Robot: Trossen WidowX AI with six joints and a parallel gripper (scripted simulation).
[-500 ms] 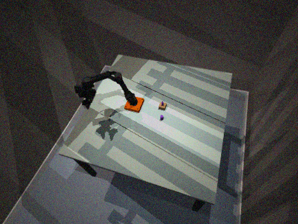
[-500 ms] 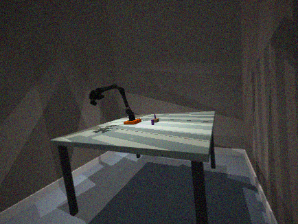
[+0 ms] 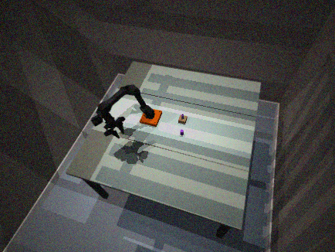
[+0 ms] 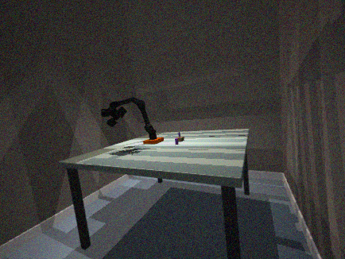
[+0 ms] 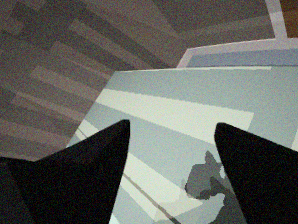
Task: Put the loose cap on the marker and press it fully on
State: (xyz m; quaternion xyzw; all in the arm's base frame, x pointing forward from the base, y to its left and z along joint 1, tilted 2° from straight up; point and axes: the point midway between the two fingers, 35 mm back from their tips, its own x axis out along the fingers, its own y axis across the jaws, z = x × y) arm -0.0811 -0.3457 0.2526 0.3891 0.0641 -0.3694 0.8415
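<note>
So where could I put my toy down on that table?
Try the wide striped stretch of table on the near side of the cap. It's crowded around the orange base, holder block and under the open fingers.

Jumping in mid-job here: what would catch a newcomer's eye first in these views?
The orange base plate near the table's back-left stands out first, with the dark arm arching from it out over the left edge. Its gripper hangs open and empty, away from the work. The small purple cap stands just in front of the marker in its holder block, mid-table.
</note>
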